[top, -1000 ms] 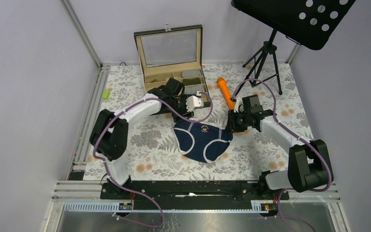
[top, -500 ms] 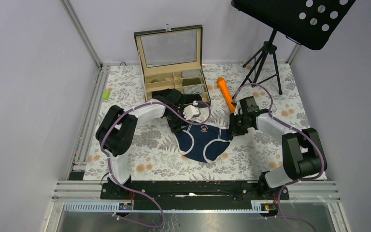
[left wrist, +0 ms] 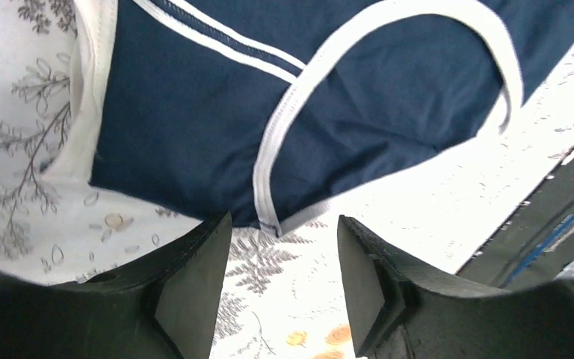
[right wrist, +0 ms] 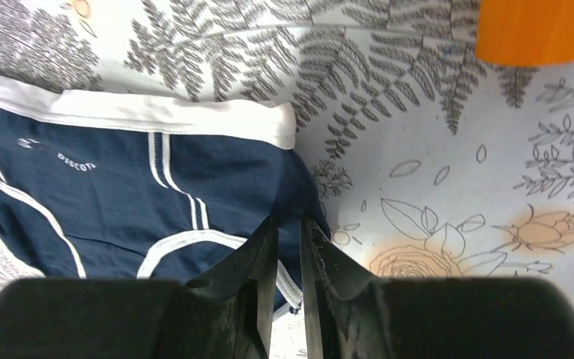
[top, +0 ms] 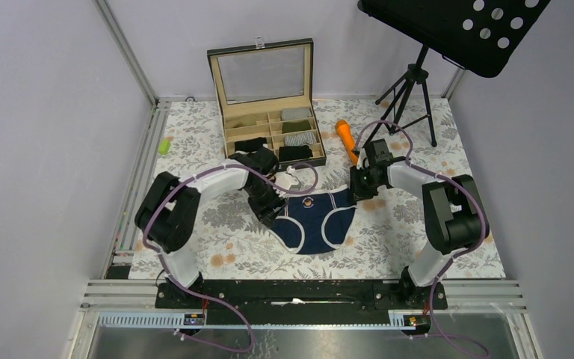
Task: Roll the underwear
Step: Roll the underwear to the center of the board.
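One pair of navy briefs (top: 314, 221) with white trim lies spread flat near the middle of the floral desk (top: 389, 239). The left claw (left wrist: 282, 221) hangs low at the briefs' 9 o'clock edge. Its fingers (left wrist: 194, 284) are wide apart, a leg-hole seam shows between them, and they grip nothing. The right claw (right wrist: 288, 228) sits at the briefs' 2 o'clock corner, fingers nearly together but not yet pinching the fabric just below the waistband. An orange stick (top: 346, 140) lies at 1 o'clock from the briefs. An open box (top: 261, 73) stands at 11 o'clock.
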